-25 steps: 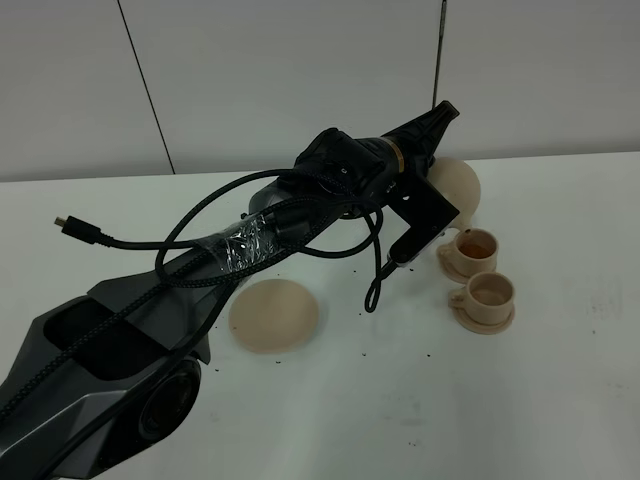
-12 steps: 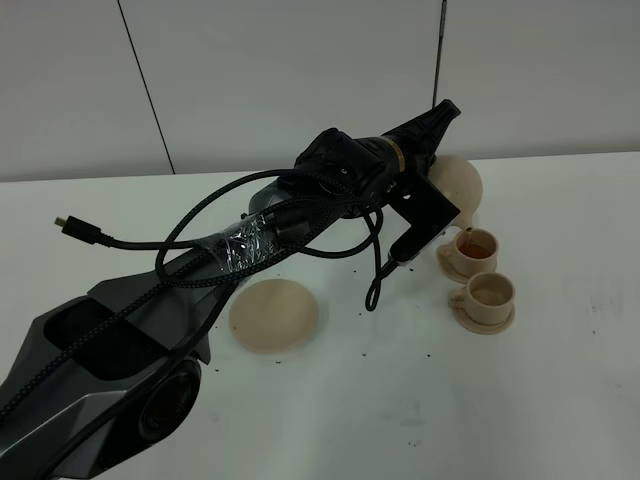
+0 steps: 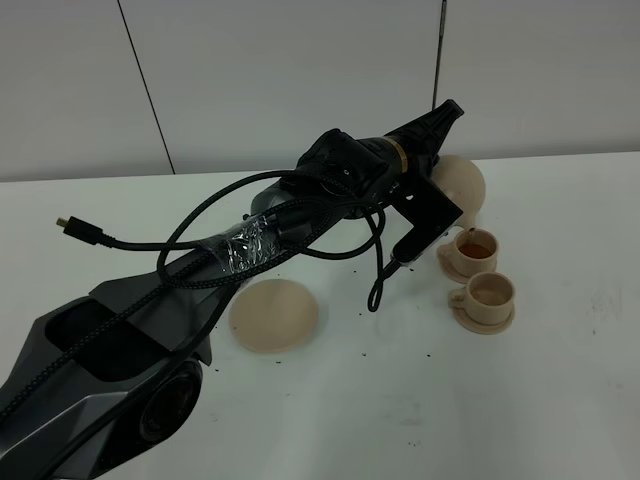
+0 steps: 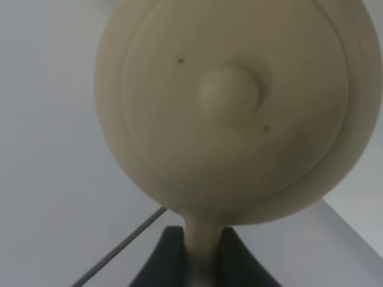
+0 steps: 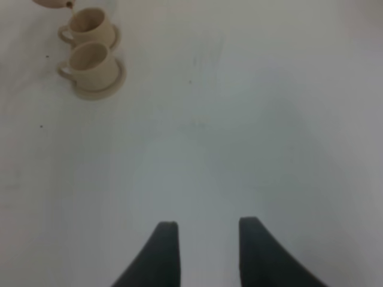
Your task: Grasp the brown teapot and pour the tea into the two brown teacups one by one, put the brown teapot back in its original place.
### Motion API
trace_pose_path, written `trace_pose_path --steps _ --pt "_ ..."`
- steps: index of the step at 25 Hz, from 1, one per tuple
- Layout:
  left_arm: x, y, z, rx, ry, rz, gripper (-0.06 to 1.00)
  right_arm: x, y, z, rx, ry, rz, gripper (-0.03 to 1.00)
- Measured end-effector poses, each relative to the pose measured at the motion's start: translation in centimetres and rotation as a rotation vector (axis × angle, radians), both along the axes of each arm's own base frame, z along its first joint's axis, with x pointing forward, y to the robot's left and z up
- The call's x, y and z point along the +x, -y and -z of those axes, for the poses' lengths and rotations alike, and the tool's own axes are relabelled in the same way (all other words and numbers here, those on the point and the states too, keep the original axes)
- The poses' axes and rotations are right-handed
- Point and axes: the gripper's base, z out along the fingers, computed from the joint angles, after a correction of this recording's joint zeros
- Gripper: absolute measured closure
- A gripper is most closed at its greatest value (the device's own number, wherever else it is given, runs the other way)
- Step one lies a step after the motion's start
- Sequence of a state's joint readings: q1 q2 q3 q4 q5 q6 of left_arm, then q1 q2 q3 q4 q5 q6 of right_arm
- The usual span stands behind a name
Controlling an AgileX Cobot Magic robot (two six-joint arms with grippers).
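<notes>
The left gripper (image 4: pixel 201 263) is clamped on the brown teapot (image 3: pixel 462 181), tilted just over the teacup (image 3: pixel 476 247) nearer the tabletop's (image 3: pixel 520 400) far edge. The right gripper (image 5: pixel 203 248) hangs with its jaws apart.

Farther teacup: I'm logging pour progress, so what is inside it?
Reddish-brown tea shows inside the farther teacup. Its depth cannot be seen; the cup's wall covers that.

Glossy black arm (image 3: pixel 110 340), braided black cables (image 3: pixel 176 232), clear tape wrap (image 3: pixel 245 246), gold wrist ring (image 3: pixel 399 155); right gripper (image 5: pixel 207 222) fingers (image 5: pixel 163 254) dark, tapered
</notes>
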State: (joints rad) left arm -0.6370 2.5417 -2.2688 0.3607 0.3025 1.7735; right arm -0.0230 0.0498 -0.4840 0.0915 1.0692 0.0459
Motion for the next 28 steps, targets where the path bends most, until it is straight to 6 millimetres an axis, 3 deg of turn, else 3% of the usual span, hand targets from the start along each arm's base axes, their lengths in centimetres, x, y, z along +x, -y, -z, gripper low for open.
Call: trace_pose_path --steps 28 --pt "-0.11 0.15 0.0 0.0 0.0 0.003 0.78 0.0 0.0 0.0 0.0 0.0 0.0 0.73"
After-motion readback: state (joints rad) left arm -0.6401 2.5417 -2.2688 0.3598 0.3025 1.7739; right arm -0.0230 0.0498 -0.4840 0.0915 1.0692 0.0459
